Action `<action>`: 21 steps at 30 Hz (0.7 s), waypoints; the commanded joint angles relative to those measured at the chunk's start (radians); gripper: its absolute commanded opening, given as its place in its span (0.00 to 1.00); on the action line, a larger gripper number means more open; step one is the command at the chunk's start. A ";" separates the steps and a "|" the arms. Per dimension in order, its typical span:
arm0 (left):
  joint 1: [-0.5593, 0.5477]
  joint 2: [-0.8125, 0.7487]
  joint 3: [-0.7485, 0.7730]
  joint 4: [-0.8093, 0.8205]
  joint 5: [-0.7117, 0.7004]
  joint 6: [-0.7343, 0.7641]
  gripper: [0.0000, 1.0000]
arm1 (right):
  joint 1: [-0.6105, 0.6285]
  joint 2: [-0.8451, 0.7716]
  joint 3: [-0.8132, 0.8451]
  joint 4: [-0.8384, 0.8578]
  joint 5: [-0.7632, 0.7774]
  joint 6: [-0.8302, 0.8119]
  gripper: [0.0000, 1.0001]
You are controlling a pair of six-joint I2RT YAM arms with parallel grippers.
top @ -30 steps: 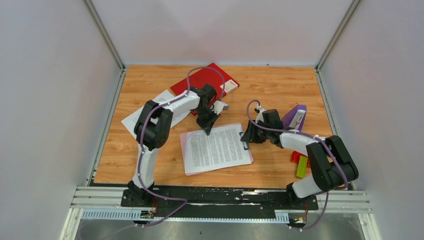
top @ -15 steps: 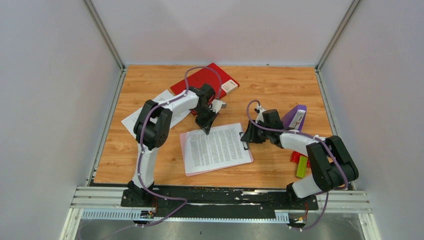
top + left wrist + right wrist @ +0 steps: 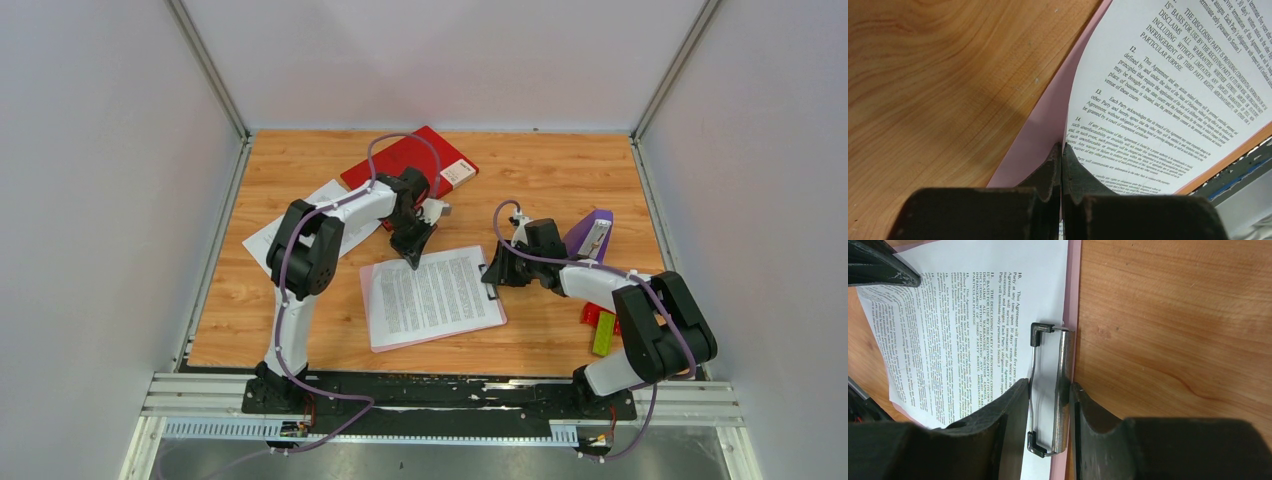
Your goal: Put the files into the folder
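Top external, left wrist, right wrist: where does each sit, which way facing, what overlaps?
Top external: above, behind the bases, looking down on the wooden table; left arm and right arm show whole.
Left wrist: low over the table, facing along the left jaws, shut on the white printed paper sheet atop the pink clipboard.
Right wrist: looks down past the right jaws, gripping the clipboard's silver metal clip.
Shared: all three show sheet and clipboard.

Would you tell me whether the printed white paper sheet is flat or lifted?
Partly lifted: one edge of the printed white paper sheet curls up in the left end effector.
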 commanded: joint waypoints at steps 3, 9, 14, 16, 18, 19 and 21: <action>0.011 -0.022 -0.036 0.035 -0.034 -0.031 0.00 | 0.002 0.021 -0.041 -0.078 0.028 0.004 0.00; 0.011 -0.034 -0.054 0.037 -0.023 -0.040 0.00 | 0.002 0.021 -0.041 -0.072 0.029 0.008 0.00; 0.011 -0.039 -0.081 0.048 -0.022 -0.045 0.00 | 0.003 0.023 -0.043 -0.067 0.029 0.008 0.00; 0.011 -0.037 -0.085 0.051 -0.020 -0.047 0.00 | 0.003 0.022 -0.044 -0.066 0.028 0.009 0.00; 0.012 -0.038 -0.088 0.058 -0.020 -0.048 0.00 | 0.002 0.022 -0.045 -0.066 0.028 0.009 0.00; 0.011 -0.038 -0.088 0.063 -0.018 -0.047 0.00 | 0.003 0.022 -0.045 -0.063 0.026 0.009 0.00; 0.011 -0.037 -0.087 0.073 -0.005 -0.047 0.00 | 0.003 0.024 -0.046 -0.064 0.025 0.008 0.00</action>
